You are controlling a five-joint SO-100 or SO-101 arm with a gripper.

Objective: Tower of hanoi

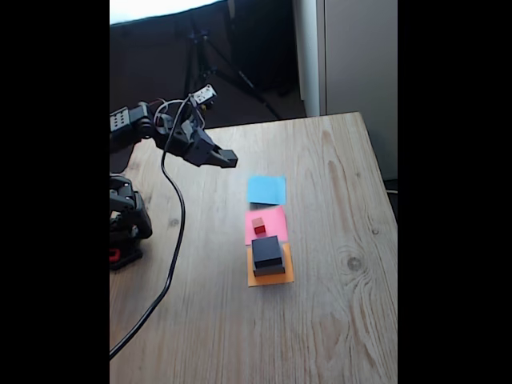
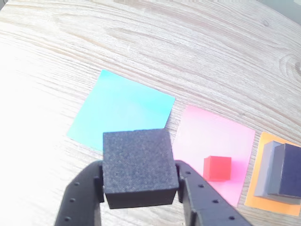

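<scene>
In the wrist view my gripper [image 2: 139,190] is shut on a black block [image 2: 136,162], held above the near edge of the blue paper square [image 2: 120,110]. The fixed view shows the gripper [image 1: 226,158] raised over the table, up and left of the blue square [image 1: 266,190]. A tiny red cube [image 2: 217,168] sits on the pink square [image 2: 211,136]; it is also in the fixed view [image 1: 259,226]. Two dark blocks [image 1: 268,254] are stacked on the orange square [image 1: 272,278], the smaller on top, and they show at the wrist view's right edge [image 2: 282,172].
The wooden table [image 1: 336,320] ends at the right and far sides. A black cable [image 1: 172,240] hangs from the arm and trails toward the front left. The arm's base [image 1: 126,224] stands at the left edge. A tripod [image 1: 200,48] stands behind the table.
</scene>
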